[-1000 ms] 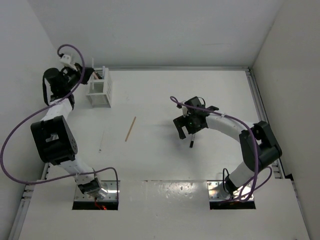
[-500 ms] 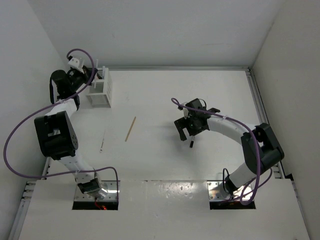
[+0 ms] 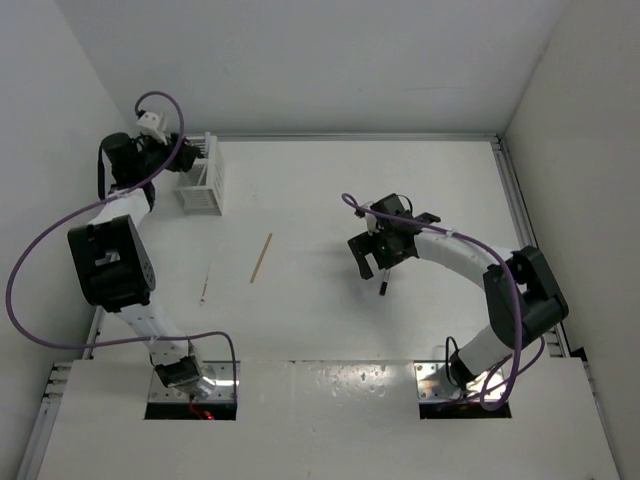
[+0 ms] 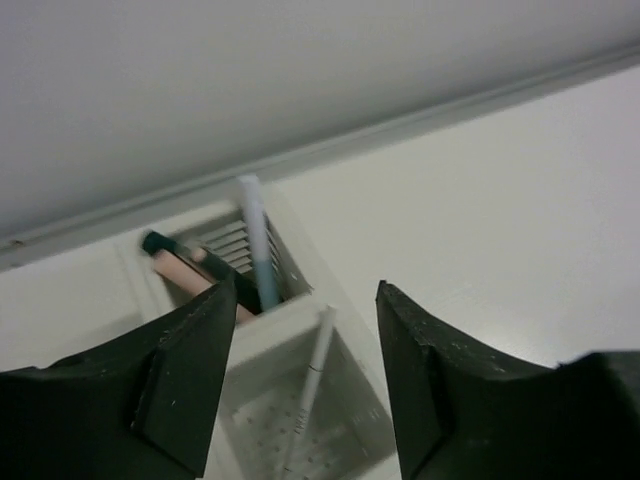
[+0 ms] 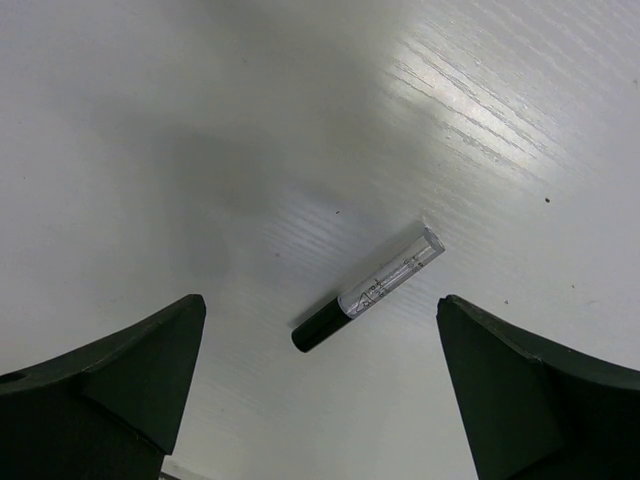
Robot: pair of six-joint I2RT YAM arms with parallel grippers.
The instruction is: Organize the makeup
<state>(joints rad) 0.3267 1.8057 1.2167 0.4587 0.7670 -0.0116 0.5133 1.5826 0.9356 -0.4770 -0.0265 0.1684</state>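
Observation:
In the left wrist view my left gripper (image 4: 305,300) hangs open over the white slatted holder (image 4: 352,330). A slim white makeup stick (image 4: 310,385) leans loose in the holder's near compartment, touching neither finger. The far compartment holds a pale blue-white stick (image 4: 258,240), a black one (image 4: 205,265) and a tan one (image 4: 185,282). From above, the left gripper (image 3: 185,158) sits at the holder (image 3: 200,180). My right gripper (image 5: 320,305) is open above a small tube with a black cap and clear body (image 5: 385,275), lying flat on the table (image 3: 383,287). A tan stick (image 3: 261,257) and a thin white stick (image 3: 205,283) lie mid-table.
The holder stands in the table's far left corner, close to the back rail (image 3: 350,136) and the left wall. A raised rail (image 3: 525,230) runs along the right edge. The left arm's purple cable (image 3: 30,270) loops out over the left side.
My left gripper lowered a little at the holder and opened, and the white stick now rests in the near compartment. The right arm has barely moved.

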